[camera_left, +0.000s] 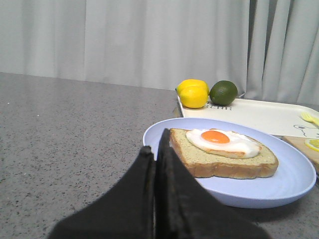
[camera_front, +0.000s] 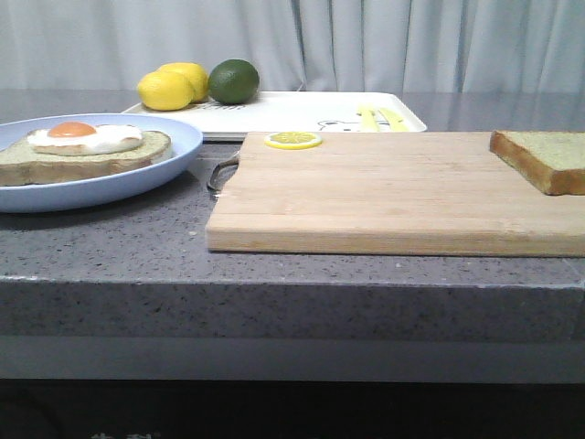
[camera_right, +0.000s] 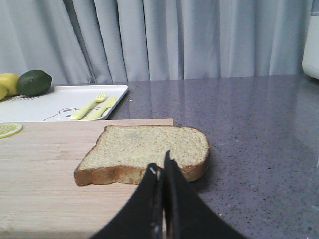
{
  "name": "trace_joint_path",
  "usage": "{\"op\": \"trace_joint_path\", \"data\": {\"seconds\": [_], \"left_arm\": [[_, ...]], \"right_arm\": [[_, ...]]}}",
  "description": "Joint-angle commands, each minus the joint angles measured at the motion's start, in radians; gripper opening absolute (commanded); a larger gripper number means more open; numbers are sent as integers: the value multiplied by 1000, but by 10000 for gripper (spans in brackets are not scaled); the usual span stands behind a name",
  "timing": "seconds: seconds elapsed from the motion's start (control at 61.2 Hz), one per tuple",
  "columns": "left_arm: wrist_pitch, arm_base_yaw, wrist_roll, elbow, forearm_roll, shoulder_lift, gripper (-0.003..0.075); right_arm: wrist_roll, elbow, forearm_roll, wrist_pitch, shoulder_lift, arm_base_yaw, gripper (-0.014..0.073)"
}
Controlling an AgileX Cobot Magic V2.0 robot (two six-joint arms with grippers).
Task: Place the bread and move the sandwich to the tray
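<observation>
The bread (camera_front: 545, 157) lies on the right end of the wooden cutting board (camera_front: 384, 197); it also shows in the right wrist view (camera_right: 149, 149). My right gripper (camera_right: 160, 167) is shut and empty, just short of the bread's near crust. A bread slice with a fried egg (camera_front: 84, 144) lies on the round light-blue plate (camera_front: 137, 178) at the left. My left gripper (camera_left: 157, 147) is shut and empty, close to the plate's rim (camera_left: 154, 137), with the egg slice (camera_left: 224, 152) beyond. The white tray (camera_front: 302, 112) stands behind the board. Neither gripper shows in the front view.
Two lemons (camera_front: 172, 87) and an avocado (camera_front: 234, 80) sit on the tray's left end. A yellow fork and knife (camera_front: 379, 119) lie at its right end. A lemon slice (camera_front: 293, 140) lies on the board's far edge. A grey curtain hangs behind the counter.
</observation>
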Motion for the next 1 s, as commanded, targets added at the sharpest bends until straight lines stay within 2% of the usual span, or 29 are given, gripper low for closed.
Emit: {"op": "trace_joint_path", "data": {"seconds": [0.0, 0.163, 0.278, 0.49, 0.736, 0.866, 0.981], "left_arm": [[-102, -6, -6, 2, -5, -22, -20], [-141, -6, -6, -28, -7, -22, -20], [-120, -6, -6, -127, -14, -21, -20], [101, -6, -6, -441, -14, 40, -20], [386, -6, -6, -763, -14, 236, -20], [537, -6, -4, -861, -14, 348, -20], [556, -6, -4, -873, -31, 412, -20]], "right_arm": [[-5, -2, -10, -83, -19, 1, -67], [-5, -12, -5, -103, -19, 1, -67], [-4, -92, 35, -62, -19, 1, -67], [-4, -382, 33, 193, 10, 1, -67], [-4, -656, 33, 442, 197, 1, -67], [-4, -748, 33, 568, 312, 1, -67], [-4, -766, 34, 610, 395, 1, -67]]}}
